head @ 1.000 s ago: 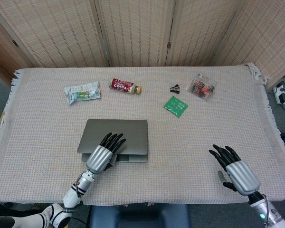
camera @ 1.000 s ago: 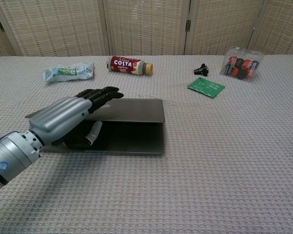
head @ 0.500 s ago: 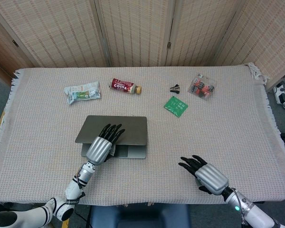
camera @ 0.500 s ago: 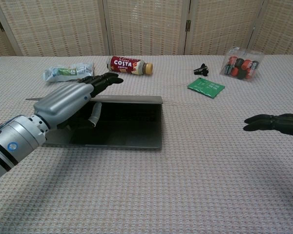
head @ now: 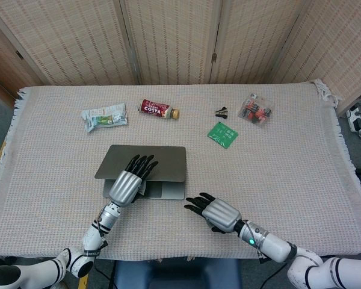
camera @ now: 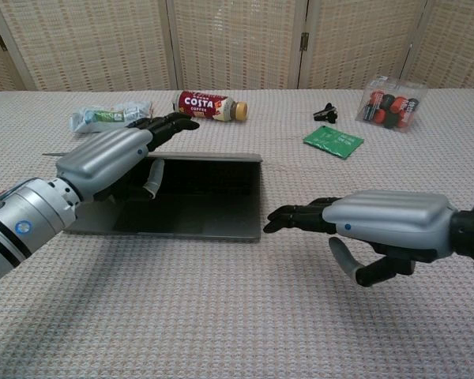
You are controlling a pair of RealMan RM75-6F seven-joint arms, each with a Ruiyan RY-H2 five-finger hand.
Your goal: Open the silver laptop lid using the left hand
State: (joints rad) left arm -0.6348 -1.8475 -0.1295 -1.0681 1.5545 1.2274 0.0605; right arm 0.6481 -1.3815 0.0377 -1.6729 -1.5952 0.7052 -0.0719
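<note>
Chest view shows the silver laptop [camera: 191, 197] partly open on the cloth-covered tabletop [camera: 237, 316], its lid [camera: 201, 160] raised a little above the base. The left hand [camera: 110, 162] has its fingers laid over the lid's near edge and its thumb tucked beneath, clear of the lid, so it hooks the lid without pinching it. To do this step well, I judge the hand should carry the edge up and away along the arc of the hinge, which lies beyond the fingertips, rather than pulling straight up; otherwise the light base could lift or slide on the cloth. The right hand [camera: 379, 225] hovers spread, holding nothing, just beside the base's near corner on the side away from the left hand; it could pin the base if needed.

From the head view, the laptop [head: 145, 173] is a thin, matte silver slab with rounded corners, and the left hand [head: 129, 182] covers part of the lid's near edge. The dark interior shows only as a shadowed band under the lid; I cannot make out keys or screen.
</note>
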